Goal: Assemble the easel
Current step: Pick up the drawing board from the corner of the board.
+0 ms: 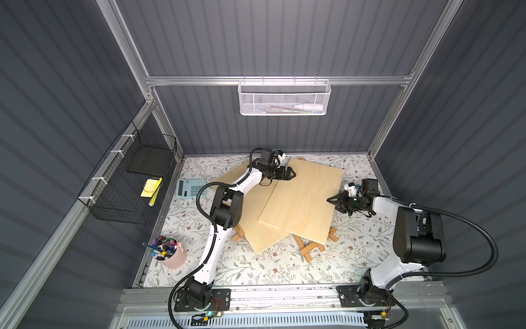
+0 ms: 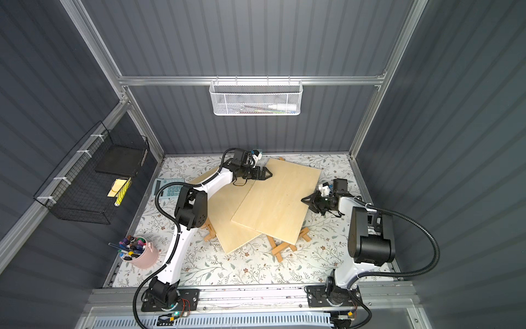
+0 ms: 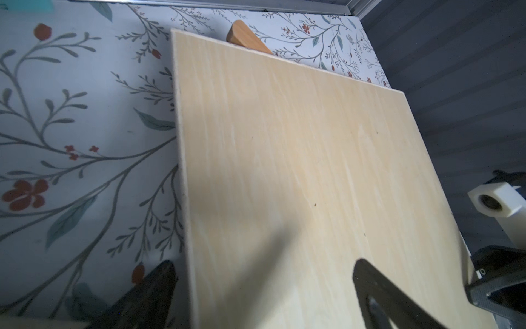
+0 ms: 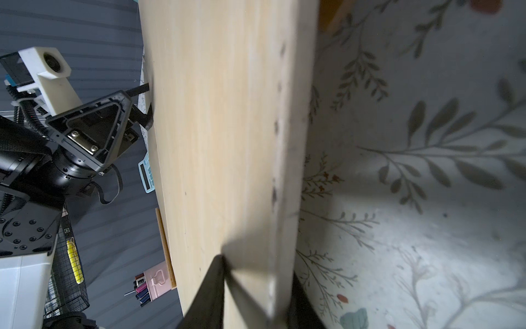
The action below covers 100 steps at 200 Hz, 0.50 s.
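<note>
Over on the right of the bench (image 1: 256, 270), the right claw (image 1: 331, 200) clamps the edge of the top board (image 1: 304, 199); left claw (image 1: 293, 173) gapes wide at its far corner. It lies across a 2nd board (image 1: 262, 228) and the easel legs (image 1: 308, 248).

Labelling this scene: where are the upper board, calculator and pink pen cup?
upper board (image 1: 304, 199), in a top view, middle of its face.
calculator (image 1: 189, 188), in a top view, keypad.
pink pen cup (image 1: 177, 259), in a top view, side wall.
</note>
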Tool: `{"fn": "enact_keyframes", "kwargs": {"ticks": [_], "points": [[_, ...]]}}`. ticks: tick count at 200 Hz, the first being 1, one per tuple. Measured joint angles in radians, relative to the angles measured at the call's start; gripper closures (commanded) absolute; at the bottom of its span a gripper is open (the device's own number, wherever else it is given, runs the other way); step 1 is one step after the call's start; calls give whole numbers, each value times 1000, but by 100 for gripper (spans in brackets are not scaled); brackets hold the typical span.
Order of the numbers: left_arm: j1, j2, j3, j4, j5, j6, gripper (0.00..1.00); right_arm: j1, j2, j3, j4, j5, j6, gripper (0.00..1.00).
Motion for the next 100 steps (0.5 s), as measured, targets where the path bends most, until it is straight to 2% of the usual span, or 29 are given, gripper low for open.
{"fn": "enact_keyframes", "kwargs": {"ticks": [49, 80, 100], "points": [[8, 13, 25, -63, 105, 99, 5, -5, -1, 10, -25, 0, -10, 100], [14, 13, 21, -79, 138, 145, 17, -15, -1, 16, -42, 0, -23, 100], [17, 13, 18, -89, 151, 162, 21, -18, -1, 24, -57, 1, -28, 100]]}}
